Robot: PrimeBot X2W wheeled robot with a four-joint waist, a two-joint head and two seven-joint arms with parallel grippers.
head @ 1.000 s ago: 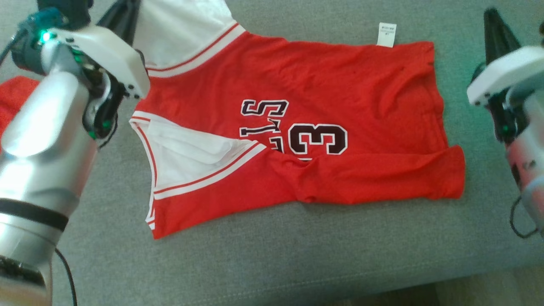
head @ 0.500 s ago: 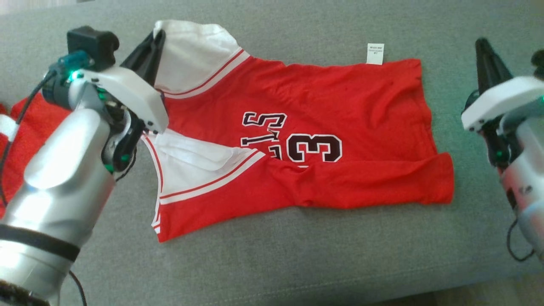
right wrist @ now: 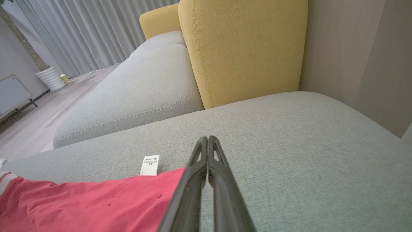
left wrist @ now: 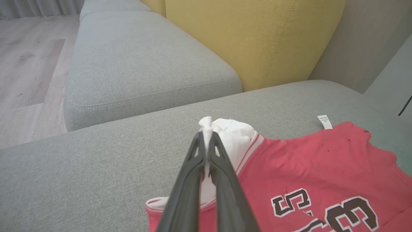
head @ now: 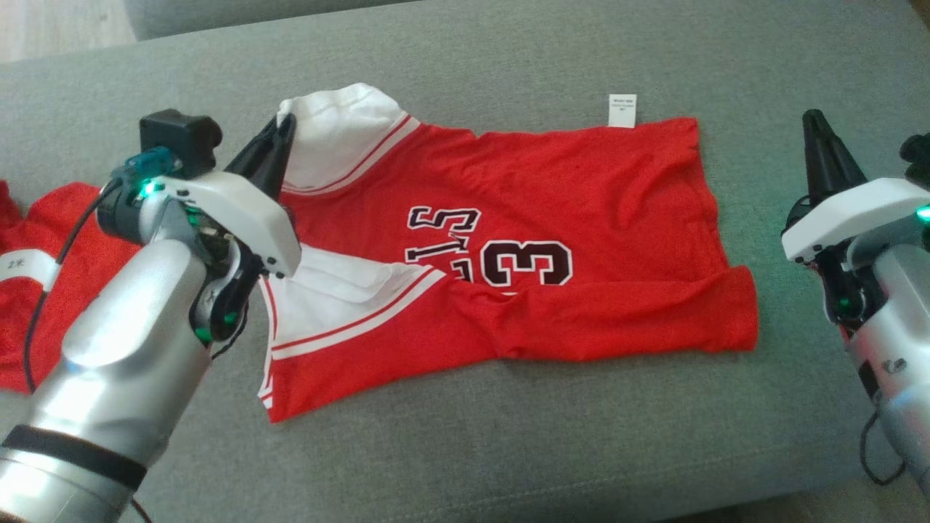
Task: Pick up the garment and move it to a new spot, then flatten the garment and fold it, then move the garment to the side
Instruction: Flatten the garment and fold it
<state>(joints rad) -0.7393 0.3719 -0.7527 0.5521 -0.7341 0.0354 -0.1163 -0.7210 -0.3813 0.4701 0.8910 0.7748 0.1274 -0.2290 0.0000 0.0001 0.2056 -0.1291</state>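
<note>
The garment [head: 581, 181] is a red sleeveless jersey with white trim and a dark number. It lies spread on the grey sofa seat [head: 508, 457], its lower edge folded up over the front. My left gripper [head: 285, 125] is shut on the jersey's white shoulder part [head: 341, 131] at the far left corner, holding it a little off the seat. In the left wrist view white cloth [left wrist: 231, 135] bunches at the tips of the left gripper [left wrist: 206, 137]. My right gripper [head: 812, 120] is shut and holds nothing. It hovers just right of the garment's hem, as the right wrist view shows [right wrist: 207, 140].
Another red cloth [head: 51, 247] with a white label lies at the left edge behind my left arm. A white tag [head: 622, 110] sticks out of the jersey's far edge. A yellow back cushion [left wrist: 251, 38] rises behind the seat, and a second grey seat [left wrist: 135, 61] adjoins it.
The camera has tilted, so the whole picture has slid down. My left gripper, still shut on the white shoulder, has come in toward the jersey's body. The right gripper stays shut beside the hem.
</note>
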